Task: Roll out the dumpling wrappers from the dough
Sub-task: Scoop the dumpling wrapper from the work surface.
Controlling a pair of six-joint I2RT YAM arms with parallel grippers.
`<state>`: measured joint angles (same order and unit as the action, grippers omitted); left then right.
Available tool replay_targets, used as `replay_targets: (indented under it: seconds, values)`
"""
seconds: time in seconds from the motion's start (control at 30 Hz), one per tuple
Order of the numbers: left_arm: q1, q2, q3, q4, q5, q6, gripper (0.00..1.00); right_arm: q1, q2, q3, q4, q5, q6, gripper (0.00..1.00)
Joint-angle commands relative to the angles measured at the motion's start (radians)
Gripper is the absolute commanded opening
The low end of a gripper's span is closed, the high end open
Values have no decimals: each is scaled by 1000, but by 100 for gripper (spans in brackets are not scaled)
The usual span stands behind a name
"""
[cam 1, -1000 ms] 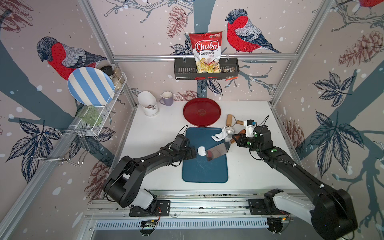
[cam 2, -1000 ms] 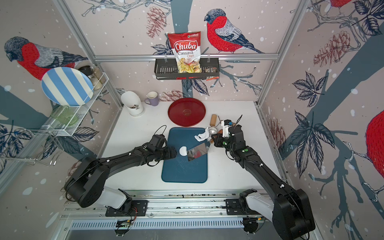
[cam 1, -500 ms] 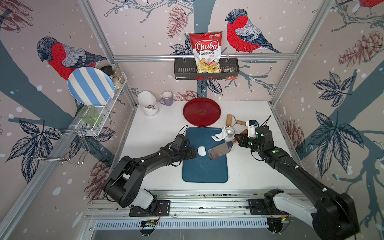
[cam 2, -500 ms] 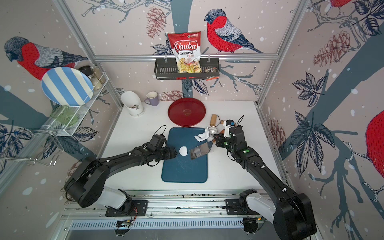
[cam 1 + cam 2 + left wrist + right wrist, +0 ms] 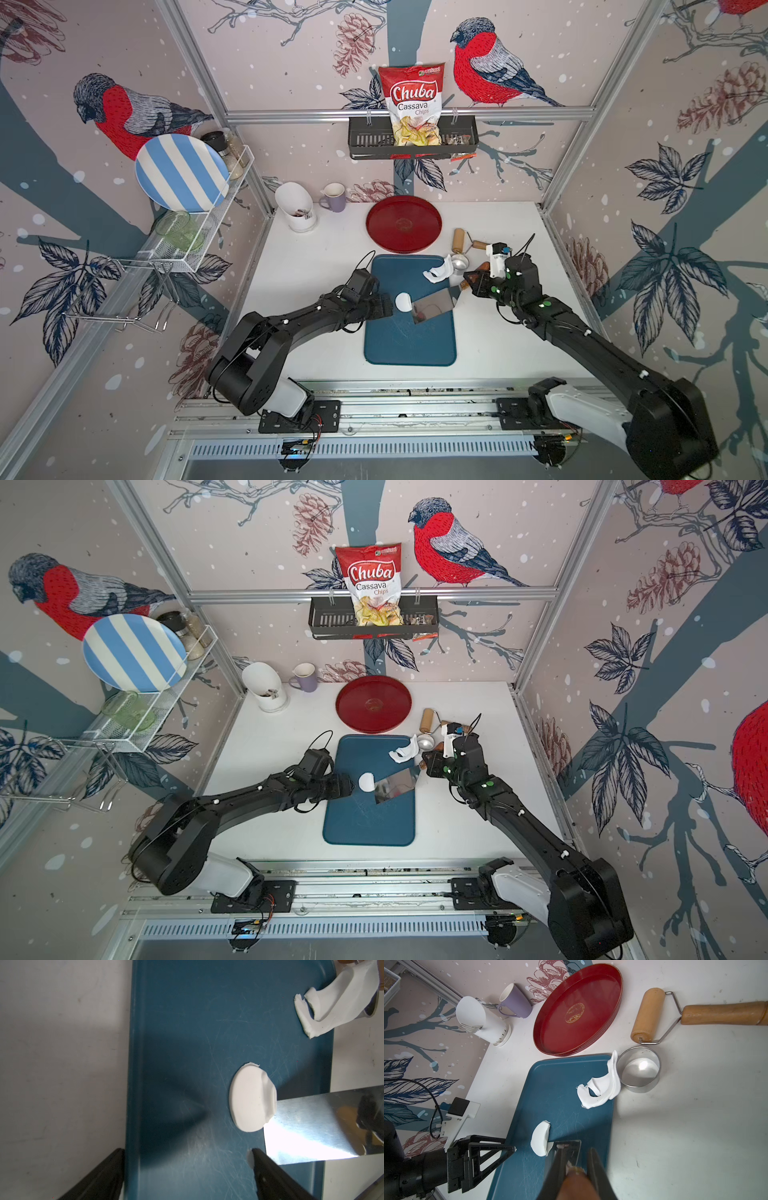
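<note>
We see the dumpling wrapper (image 5: 249,1103) on the blue board (image 5: 176,1022), with one edge wrinkled against the scraper (image 5: 311,1126). The jaws of the right gripper (image 5: 577,1165) are closed on the handle of the scraper. The jaws of the left gripper (image 5: 187,1152) stand wide apart just beside the wrapper. The dough (image 5: 600,1088) lies at a corner of the board, beside the steel ring (image 5: 638,1070).

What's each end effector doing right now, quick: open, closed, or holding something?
Left end effector: open, holding nothing.
Right end effector: closed on the handle of the dough scraper.
</note>
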<state>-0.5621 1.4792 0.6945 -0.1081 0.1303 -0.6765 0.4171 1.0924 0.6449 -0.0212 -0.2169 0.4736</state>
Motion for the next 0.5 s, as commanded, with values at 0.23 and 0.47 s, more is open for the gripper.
replay_targets:
  seconds: [0.23,0.47]
  values:
    - [-2,-6,1,18,-1,3,95,10,-7,9,45,-13,33,0]
    - [-1,-7,2,16,-3,4,95,8,-15,14,46,-21,44,0]
